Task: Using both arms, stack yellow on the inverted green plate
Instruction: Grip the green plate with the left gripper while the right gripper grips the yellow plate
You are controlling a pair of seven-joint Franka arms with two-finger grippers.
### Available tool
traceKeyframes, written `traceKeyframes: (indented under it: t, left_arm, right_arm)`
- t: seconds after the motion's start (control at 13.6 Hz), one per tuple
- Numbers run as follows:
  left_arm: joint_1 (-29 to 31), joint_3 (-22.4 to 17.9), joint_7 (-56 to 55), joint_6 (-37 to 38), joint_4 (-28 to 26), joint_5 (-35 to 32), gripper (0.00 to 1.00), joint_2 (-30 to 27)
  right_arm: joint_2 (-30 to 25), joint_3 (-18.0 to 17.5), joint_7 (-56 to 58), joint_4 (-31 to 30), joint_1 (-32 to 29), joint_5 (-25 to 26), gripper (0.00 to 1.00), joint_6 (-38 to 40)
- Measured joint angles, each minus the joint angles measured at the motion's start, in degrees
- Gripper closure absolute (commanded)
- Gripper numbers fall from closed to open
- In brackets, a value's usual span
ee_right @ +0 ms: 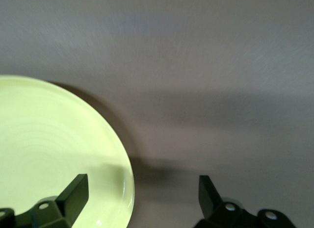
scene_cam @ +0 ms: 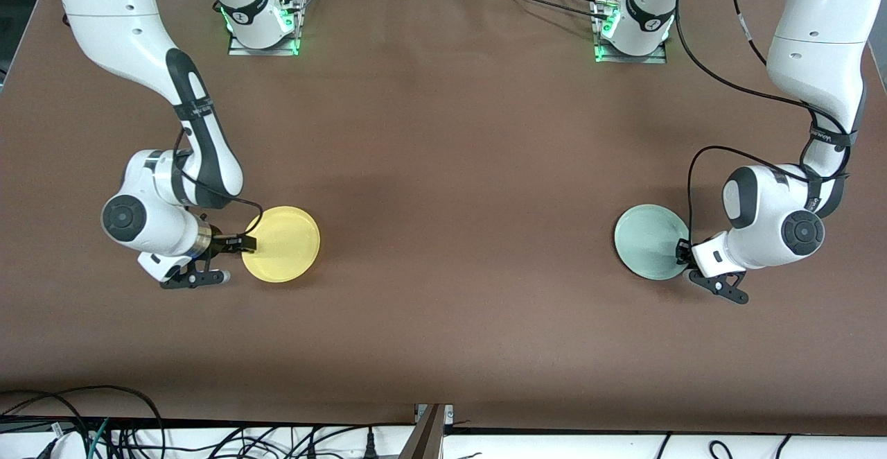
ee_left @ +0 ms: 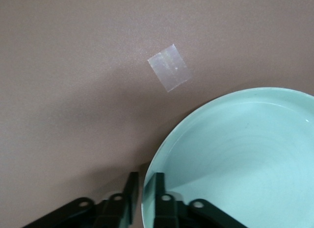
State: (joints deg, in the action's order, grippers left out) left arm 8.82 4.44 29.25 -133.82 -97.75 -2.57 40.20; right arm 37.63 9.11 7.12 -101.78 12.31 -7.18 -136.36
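Fingers of our left gripper [ee_left: 143, 196] are closing on the round pale mint-green plastic plate's [scene_cam: 650, 242] rim; right gripper [ee_right: 142, 193] fingers gape wide, one over the round bright yellow plastic plate [scene_cam: 283, 244].

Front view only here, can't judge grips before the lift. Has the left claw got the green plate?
Observer: Not yet, the left claw is still closing on the green plate at its rim, one finger inside, one outside.
Operator: Other arm?
Observer: The right claw is open, straddling the rim of the yellow plate; not pinched yet.
Operator: Green flipped?
Observer: No, its hollow side faces up.
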Motion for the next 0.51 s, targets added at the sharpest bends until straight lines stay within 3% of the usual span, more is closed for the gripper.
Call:
traceKeyframes:
  t: [0.22,0.37,0.51]
  left_arm:
    - [-0.1,0.2,1.4,0.2,0.2,0.0,1.0,-0.8]
    - [-0.7,0.5,1.9,1.5,1.2,-0.8,1.0,-1.9]
    - [-2.9,0.9,1.6,7.1,4.9,-4.6,1.0,-3.5]
  right_arm:
    - [0.1,-0.9,-0.1,-3.3,0.0,0.0,0.16,-4.2]
    - [-0.4,-0.9,-0.1,-3.2,0.0,-0.1,0.16,-4.2]
    - [-1.1,-0.9,-0.1,-3.2,0.0,-0.8,0.16,-3.8]
